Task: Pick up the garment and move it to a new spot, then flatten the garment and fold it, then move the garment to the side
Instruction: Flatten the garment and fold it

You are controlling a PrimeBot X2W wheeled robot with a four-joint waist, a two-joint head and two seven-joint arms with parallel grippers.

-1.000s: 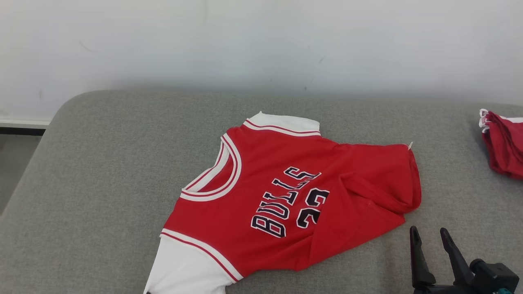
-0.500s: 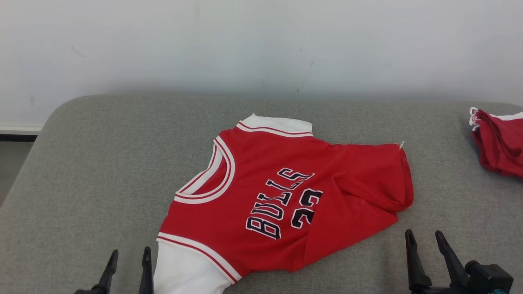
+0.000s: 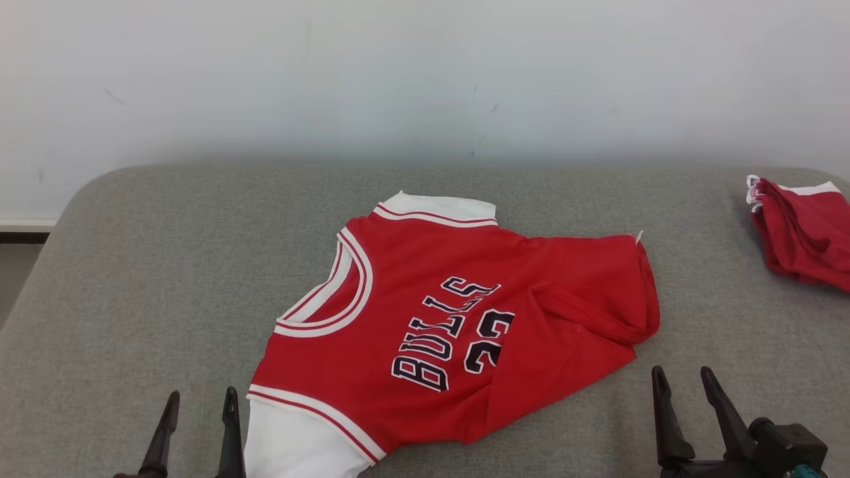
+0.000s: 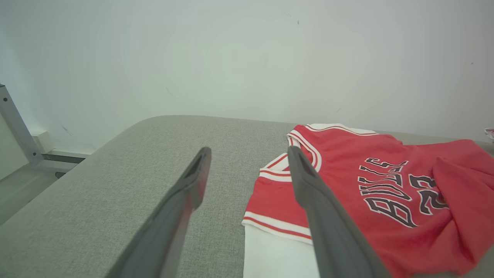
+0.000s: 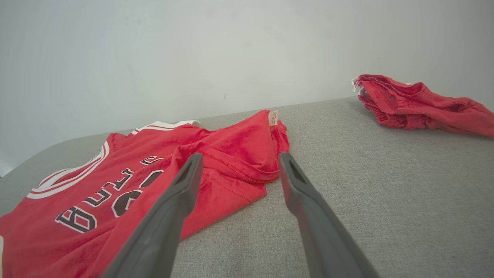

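Observation:
The garment (image 3: 458,318) is a red jersey with white sleeves and dark "BULLS" lettering. It lies on the grey padded surface (image 3: 166,279), collar toward the left, its right end folded over itself. My left gripper (image 3: 199,401) stands open at the lower left, just left of the near white sleeve, holding nothing. My right gripper (image 3: 682,378) is open at the lower right, near the jersey's folded hem. In the left wrist view the garment (image 4: 370,185) lies to the right of the fingers (image 4: 308,185). The right wrist view has the garment (image 5: 154,170) to the left.
Another red garment (image 3: 800,229) lies bunched at the far right edge of the surface, also seen as a red heap (image 5: 417,102) in the right wrist view. A pale wall (image 3: 425,73) rises behind. The surface drops off at the left, with floor (image 4: 23,189) beyond.
My left gripper has come up into the head view at the lower left, open. The head camera has shifted, so the whole scene sits slightly left and lower. The jersey itself lies as before.

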